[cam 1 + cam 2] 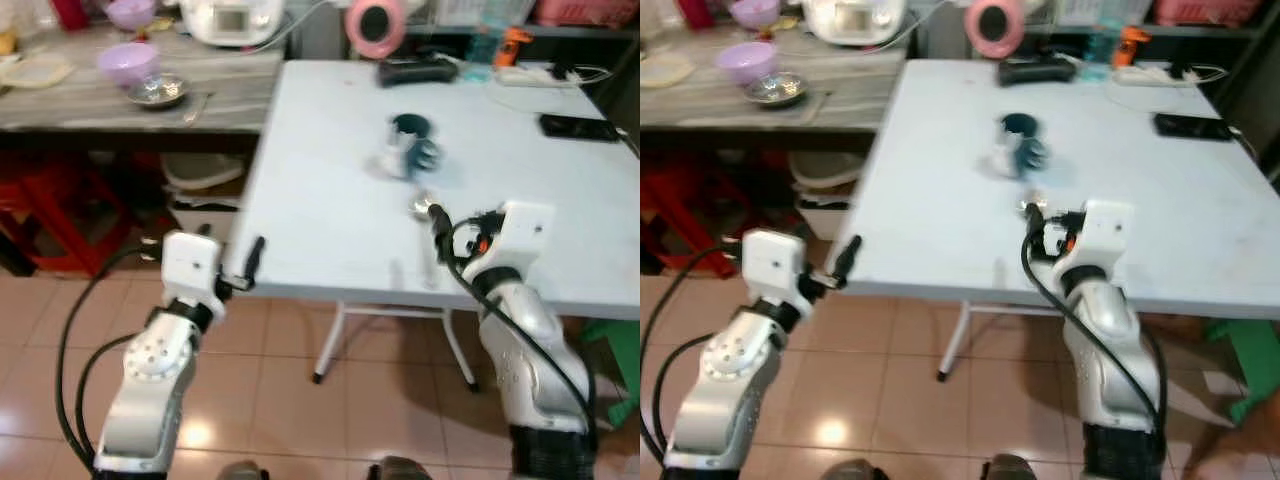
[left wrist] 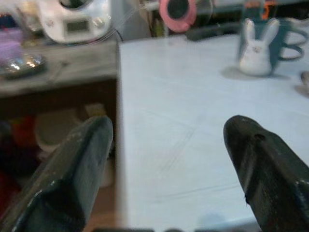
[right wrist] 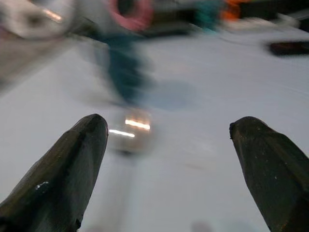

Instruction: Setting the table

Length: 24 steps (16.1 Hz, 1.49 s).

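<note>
A white table (image 1: 330,230) was seen ahead, with a teal mug (image 1: 410,135) with a small white rabbit on its front standing near its middle. A small shiny metal object (image 3: 130,133), possibly a spoon bowl or small dish, lay on the tabletop just in front of the mug; blur prevented a firm identification.

The right gripper (image 1: 436,222) was held low over the table's near part, its fingers spread wide and empty, with the shiny object lying ahead between them. The left gripper (image 2: 169,164) was held at the table's near left edge, likewise spread and holding nothing.

On the grey counter (image 1: 230,100) to the left, a purple bowl (image 1: 128,64) and a metal dish (image 1: 158,92) were noted, well apart from both grippers.

The step in hand was judged to be a reach by the right gripper for the shiny object. For a clean pickup, the fingers should be centred on the object and lowered until nearly touching the tabletop before closing, since a low flat piece could slip out. The approach should be kept short of the mug to avoid knocking it.
</note>
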Available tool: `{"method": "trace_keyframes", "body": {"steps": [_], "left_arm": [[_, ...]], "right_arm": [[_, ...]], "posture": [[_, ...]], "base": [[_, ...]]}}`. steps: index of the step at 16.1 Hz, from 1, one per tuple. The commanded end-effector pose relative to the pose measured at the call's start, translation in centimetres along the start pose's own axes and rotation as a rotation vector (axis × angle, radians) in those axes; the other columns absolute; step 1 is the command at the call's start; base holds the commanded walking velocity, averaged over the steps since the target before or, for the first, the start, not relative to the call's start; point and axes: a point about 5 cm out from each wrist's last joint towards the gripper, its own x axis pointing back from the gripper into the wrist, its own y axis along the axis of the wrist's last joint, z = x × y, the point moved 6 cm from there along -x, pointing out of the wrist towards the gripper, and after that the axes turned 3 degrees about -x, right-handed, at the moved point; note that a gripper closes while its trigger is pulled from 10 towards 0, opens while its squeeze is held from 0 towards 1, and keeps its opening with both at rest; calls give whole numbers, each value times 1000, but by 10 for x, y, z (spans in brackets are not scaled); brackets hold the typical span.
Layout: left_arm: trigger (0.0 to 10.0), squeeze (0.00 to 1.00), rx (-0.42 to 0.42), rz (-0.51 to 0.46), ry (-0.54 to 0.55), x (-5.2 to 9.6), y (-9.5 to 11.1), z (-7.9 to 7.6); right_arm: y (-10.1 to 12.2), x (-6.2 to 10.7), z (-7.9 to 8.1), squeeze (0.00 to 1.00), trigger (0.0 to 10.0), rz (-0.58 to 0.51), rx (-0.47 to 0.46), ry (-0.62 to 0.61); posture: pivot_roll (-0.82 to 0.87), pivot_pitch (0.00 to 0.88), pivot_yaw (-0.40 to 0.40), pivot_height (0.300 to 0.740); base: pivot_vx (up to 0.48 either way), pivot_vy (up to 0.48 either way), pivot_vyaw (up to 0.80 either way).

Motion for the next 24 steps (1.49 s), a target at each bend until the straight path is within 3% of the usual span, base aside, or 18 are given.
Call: {"method": "trace_keyframes", "body": {"steps": [1,7,10,12,17,19,24], "left_arm": [[10000,0,-8,-7,-18,-1,3,-4],[10000,0,-36,-5,2,1,5,-1],[10000,0,-48,5,8,4,6,2],[10000,0,-52,11,1,6,5,1],[10000,0,-58,22,-5,8,6,2],[10000,0,-58,24,-6,9,6,2],[10000,0,-55,34,-8,12,6,2]], "right_arm": [[-4,-4,-7,0,10000,18,15,-37],[2,-32,-5,0,10000,44,64,-9],[-9,-47,11,0,10000,116,124,65],[-19,-52,22,0,10000,160,116,96],[-11,-64,53,0,10000,145,114,194],[-16,-63,60,0,10000,167,116,214],[-50,-40,53,0,10000,314,123,154]], "posture": [[-6,91,52,740],[12,124,61,740],[30,153,71,740],[39,164,78,740],[50,179,86,740],[52,181,86,740],[48,191,79,740]], "base": [[0,0,0],[0,0,0],[0,0,0],[0,0,0],[0,0,0],[0,0,0],[0,0,0]]}}
